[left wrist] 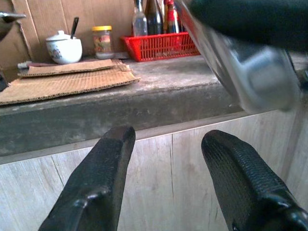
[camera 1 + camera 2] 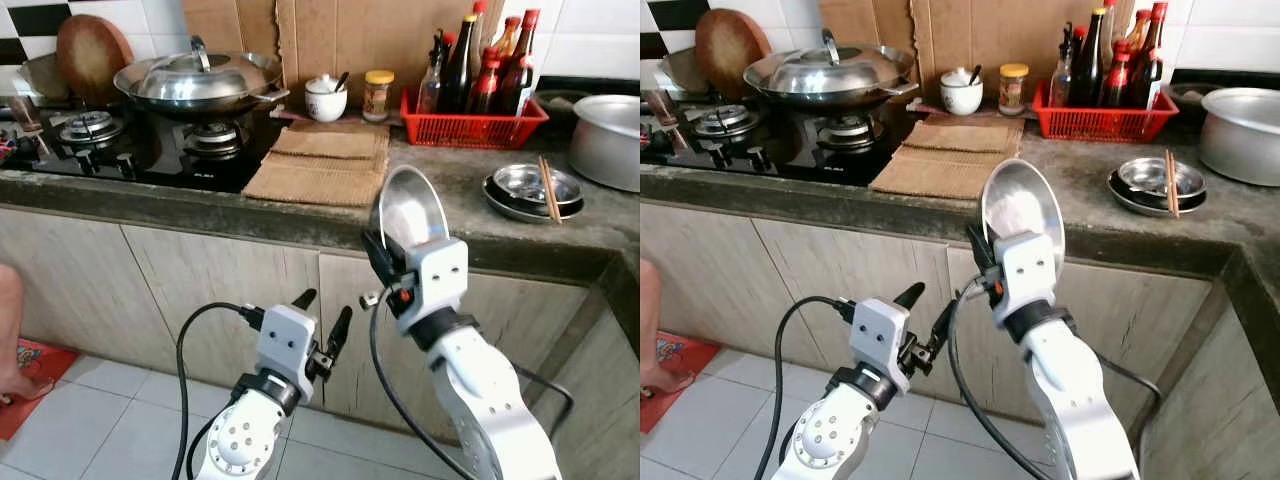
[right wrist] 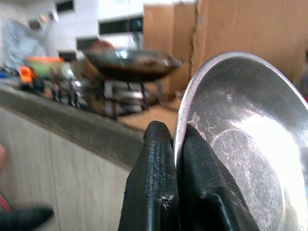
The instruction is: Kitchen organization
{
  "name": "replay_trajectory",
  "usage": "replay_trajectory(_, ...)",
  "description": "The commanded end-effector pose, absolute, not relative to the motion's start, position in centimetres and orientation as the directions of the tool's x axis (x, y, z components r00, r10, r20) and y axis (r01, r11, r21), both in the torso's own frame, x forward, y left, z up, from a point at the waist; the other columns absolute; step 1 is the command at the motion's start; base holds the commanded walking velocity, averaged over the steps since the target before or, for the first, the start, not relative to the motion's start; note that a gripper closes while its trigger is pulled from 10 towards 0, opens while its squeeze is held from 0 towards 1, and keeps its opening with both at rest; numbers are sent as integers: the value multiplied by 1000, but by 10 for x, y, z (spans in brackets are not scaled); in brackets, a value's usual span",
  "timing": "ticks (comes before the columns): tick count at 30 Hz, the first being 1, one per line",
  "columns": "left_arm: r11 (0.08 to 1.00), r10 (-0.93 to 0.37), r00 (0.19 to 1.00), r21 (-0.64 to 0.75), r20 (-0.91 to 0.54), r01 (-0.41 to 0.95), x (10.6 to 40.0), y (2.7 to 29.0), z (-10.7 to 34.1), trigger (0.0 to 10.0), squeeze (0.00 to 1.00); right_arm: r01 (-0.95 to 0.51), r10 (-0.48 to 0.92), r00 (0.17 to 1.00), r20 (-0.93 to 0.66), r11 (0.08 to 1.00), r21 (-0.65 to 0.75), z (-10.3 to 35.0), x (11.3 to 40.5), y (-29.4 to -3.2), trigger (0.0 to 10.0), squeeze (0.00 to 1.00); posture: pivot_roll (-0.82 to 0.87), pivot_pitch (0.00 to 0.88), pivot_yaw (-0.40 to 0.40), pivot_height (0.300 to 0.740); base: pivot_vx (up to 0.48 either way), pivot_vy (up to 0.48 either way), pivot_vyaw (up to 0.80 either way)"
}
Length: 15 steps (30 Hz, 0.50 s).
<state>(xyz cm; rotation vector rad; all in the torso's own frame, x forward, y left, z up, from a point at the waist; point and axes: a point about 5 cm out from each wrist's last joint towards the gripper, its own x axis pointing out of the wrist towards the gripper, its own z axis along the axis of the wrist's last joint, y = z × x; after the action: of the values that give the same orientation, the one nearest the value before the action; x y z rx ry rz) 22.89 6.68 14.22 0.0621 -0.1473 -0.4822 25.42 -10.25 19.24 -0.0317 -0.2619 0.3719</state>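
Concrete countertop (image 2: 300, 215) across frame middle, rough and grey; lidded steel wok (image 2: 200, 80) upper left on the glass hob. Steel bowl (image 2: 412, 215) at centre frame, held upright on edge above the counter lip, pinched at its rim by right gripper (image 3: 175, 144). Judged light, rigid, slick; rim hold likely to pivot, so firm squeeze advised. Left gripper (image 2: 322, 325) lower centre, fingers apart, holding nothing.

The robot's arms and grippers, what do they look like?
Both arms are silver-white with rounded, boxy wrist housings. The left gripper and right gripper each have two long black fingers with textured pads. Thick black cables loop from the wrists. The right wrist shows a small red-orange spot.
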Motion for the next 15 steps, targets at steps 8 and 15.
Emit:
replay_trajectory(8, 884, -466, 878, 102, 107, 457, 228, 70, 138, 10000, 0, -322, 329, 905, 269, 944, -71, 194, 249, -105, 10000, 0, 2, 0, 2, 740, 0, 236, -598)
replay_trajectory(15, 880, -472, 876, 107, 97, 462, 228, 71, 135, 10000, 0, -318, 324, 905, 274, 946, -68, 195, 249, -104, 10000, 0, 3, 0, 6, 740, 0, 286, -800)
